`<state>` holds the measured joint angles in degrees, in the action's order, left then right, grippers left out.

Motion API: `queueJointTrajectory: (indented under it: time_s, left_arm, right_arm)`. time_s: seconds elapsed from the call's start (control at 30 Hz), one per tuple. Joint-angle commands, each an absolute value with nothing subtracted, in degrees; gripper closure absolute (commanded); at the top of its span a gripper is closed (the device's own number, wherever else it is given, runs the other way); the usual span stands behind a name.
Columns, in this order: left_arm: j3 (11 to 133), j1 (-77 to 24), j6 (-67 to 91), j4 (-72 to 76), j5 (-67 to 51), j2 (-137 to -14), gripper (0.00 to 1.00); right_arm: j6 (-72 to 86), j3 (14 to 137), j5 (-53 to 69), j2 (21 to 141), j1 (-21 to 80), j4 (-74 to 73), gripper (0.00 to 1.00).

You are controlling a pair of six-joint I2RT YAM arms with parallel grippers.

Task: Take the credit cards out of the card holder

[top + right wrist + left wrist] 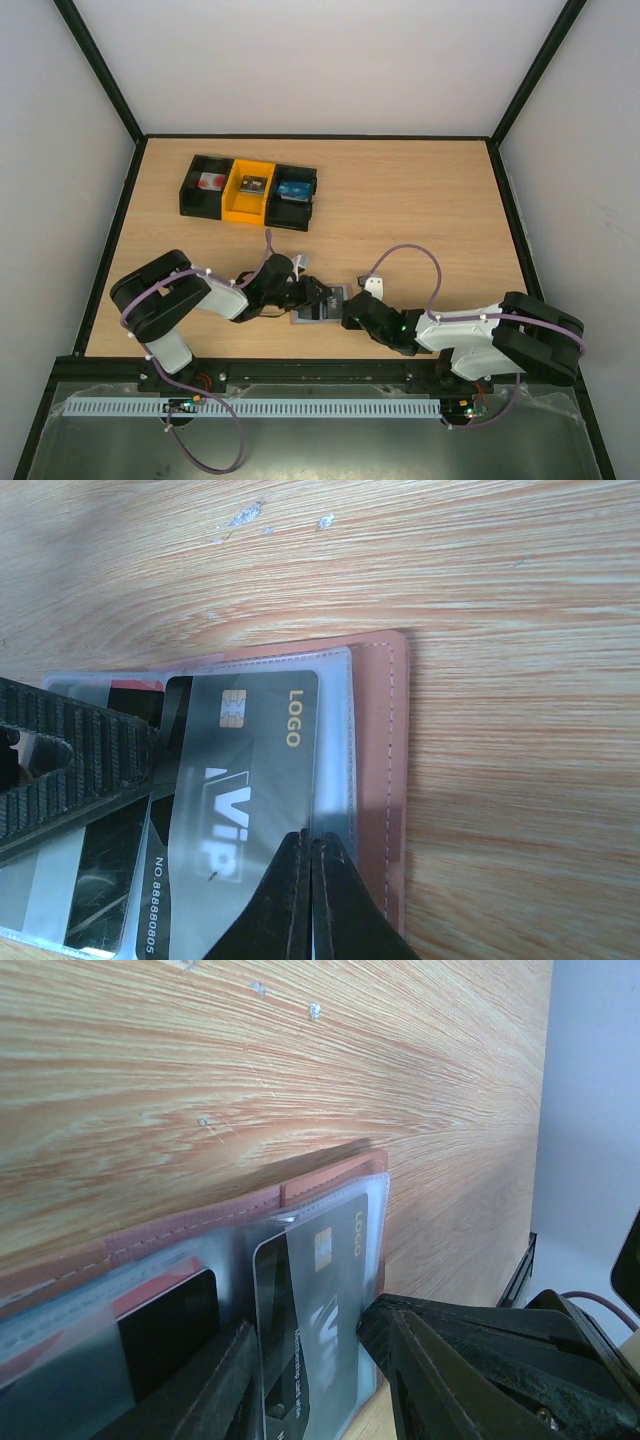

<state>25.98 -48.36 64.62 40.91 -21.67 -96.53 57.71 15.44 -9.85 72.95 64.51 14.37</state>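
Observation:
The card holder (322, 306) lies open on the table between both grippers, with its mauve rim (380, 770) and its clear pocket panels facing up. A grey credit card (245, 780) marked VIP lies slightly askew in the right panel. A strip of a red credit card (160, 1285) shows in the other panel. My left gripper (310, 1360) is partly open, its fingers (450, 1360) at the left edge of the grey card (320, 1300), one tip touching the pocket's edge. My right gripper (310, 842) is shut, its tips resting on the clear pocket beside the grey card.
A row of black and yellow bins (248, 192) holding small items stands at the back left. Bare wooden table (420, 200) spreads to the right and back. A black frame (500, 200) and white walls border it. Both arms crowd the near middle.

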Motion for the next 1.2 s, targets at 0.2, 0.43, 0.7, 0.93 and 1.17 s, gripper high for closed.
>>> queueJointTrajectory:
  time_s: [0.2, 0.43, 0.7, 0.93, 1.17]
  left_arm:
    - [24.47, -48.76, 66.34, 43.51, -22.2, -96.55, 0.8]
    - [23.78, -48.71, 66.46, 44.25, -22.58, -96.21, 0.97]
    - [23.1, -48.53, 64.69, 39.47, -21.08, -92.68, 0.97]
    - [22.07, -47.59, 63.23, 34.42, -19.12, -87.51, 0.97]
    - [22.83, -47.28, 61.42, 26.32, -16.02, -82.56, 0.97]
  right_arm:
    - [58.34, 13.53, -11.83, 74.11, 64.39, 10.65, 0.98]
    - [59.34, 12.6, -12.47, 74.09, 64.41, 10.64, 0.98]
    - [59.61, 12.86, -13.63, 73.42, 64.39, 9.1, 0.98]
    - [59.58, 12.61, -13.97, 72.38, 64.34, 9.18, 0.98]
    - [59.74, 12.64, -13.57, 71.79, 64.36, 9.75, 0.98]
